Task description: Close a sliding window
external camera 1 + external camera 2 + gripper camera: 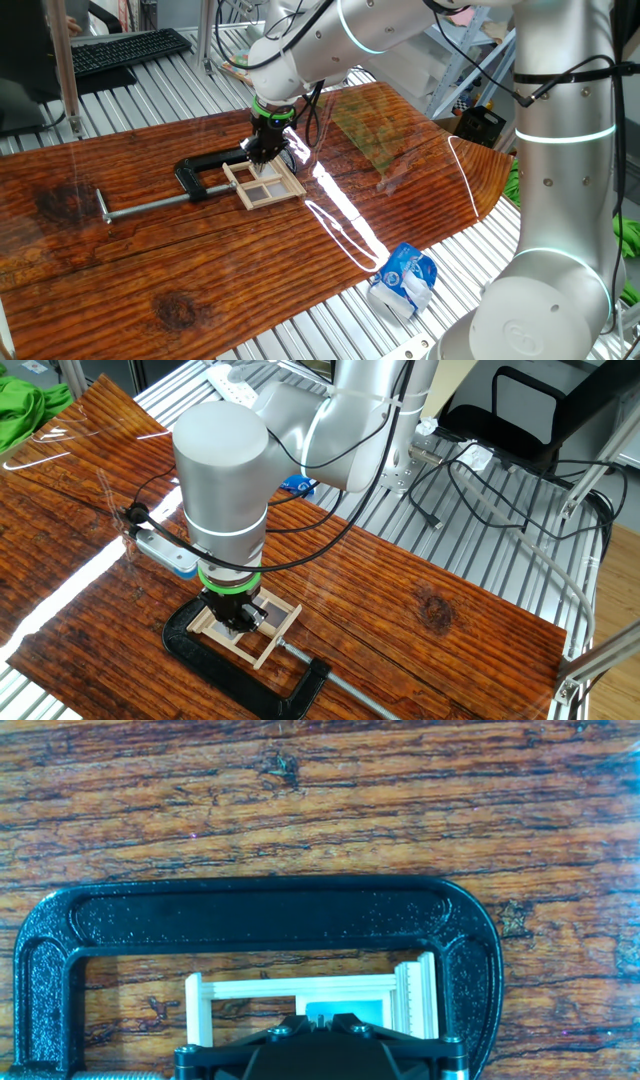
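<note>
The sliding window [266, 184] is a small pale wood frame with crossbars, lying flat on the dark wooden table and held in a black C-clamp [205, 169]. It also shows in the other fixed view [277, 623] and in the hand view [300, 988], where a blue pane shows inside the frame. My gripper [265, 150] points straight down onto the window's far side. In the hand view its fingertips [318, 1018] stand almost together over the blue pane. In the other fixed view the gripper [235, 622] covers the middle of the window.
The clamp's long silver rod [150, 205] runs left across the table. A blue and white packet [404, 280] lies off the table's front edge. A keyboard [125, 48] sits at the back left. A green cloth [25, 410] lies at the far corner.
</note>
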Robot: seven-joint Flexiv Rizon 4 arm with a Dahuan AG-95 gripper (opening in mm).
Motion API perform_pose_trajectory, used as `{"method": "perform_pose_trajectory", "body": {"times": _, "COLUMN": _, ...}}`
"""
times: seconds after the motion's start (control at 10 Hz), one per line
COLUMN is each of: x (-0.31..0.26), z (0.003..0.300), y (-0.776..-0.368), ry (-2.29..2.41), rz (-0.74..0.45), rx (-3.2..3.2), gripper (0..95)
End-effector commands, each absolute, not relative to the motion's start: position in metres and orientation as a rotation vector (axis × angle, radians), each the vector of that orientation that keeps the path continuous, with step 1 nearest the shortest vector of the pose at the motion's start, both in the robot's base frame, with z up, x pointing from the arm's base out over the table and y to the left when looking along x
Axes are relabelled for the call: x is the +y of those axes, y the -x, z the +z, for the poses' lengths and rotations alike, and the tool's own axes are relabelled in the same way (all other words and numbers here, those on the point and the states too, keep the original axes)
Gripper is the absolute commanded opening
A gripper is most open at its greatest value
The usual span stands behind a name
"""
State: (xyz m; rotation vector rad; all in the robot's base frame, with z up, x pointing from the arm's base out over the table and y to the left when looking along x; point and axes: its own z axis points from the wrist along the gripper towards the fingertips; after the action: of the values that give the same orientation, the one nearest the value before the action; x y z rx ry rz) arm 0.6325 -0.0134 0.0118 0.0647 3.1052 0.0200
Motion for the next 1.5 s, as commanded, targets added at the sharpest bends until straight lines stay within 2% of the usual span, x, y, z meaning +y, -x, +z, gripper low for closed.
{"method": "perform_pose_trajectory", "body": {"times": 0.1, "x": -0.013, "z": 0.0113, "y": -0.632, "ry": -0.067, "rz": 0.02, "rx": 3.105, "gripper": 0.0}}
{"method": "perform_pose_trajectory", "body": {"times": 1.5, "x": -0.0055, "z": 0.0118, "y": -0.6299, "ry": -0.099, "rz": 0.021, "rx": 3.102, "gripper": 0.0}}
